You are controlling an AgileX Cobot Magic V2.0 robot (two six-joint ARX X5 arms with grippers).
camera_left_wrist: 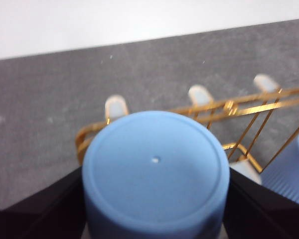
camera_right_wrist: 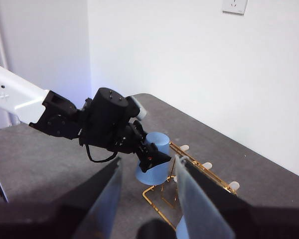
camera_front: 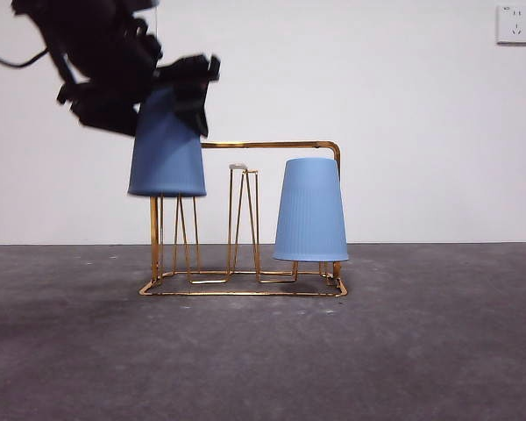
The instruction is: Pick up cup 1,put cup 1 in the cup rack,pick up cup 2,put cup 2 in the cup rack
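Cup 2 (camera_front: 167, 149) is hanging upside down in the left gripper (camera_front: 171, 92), mouth down over the pegs at the end of the cup rack (camera_front: 245, 285) nearest that arm. The jaws are clamping its sides near the closed base, which leaves the open mouth free to drop over a peg. The rim is sitting just below the peg tops and slightly tilted, so I'd say it isn't seated yet; whether it's touching a peg, I can't tell. In the left wrist view the cup's base (camera_left_wrist: 156, 169) is filling the frame with black jaws pressing on both sides, rack pegs showing beyond it.

Cup 1 (camera_front: 310, 210) is already sitting inverted on the peg at the rack's other end, so that half looks done.

The right gripper (camera_right_wrist: 147, 199) is waiting well back, jaws apart and holding nothing, looking down on the rack.

Next move probably needs the cup levelled and centred before lowering.
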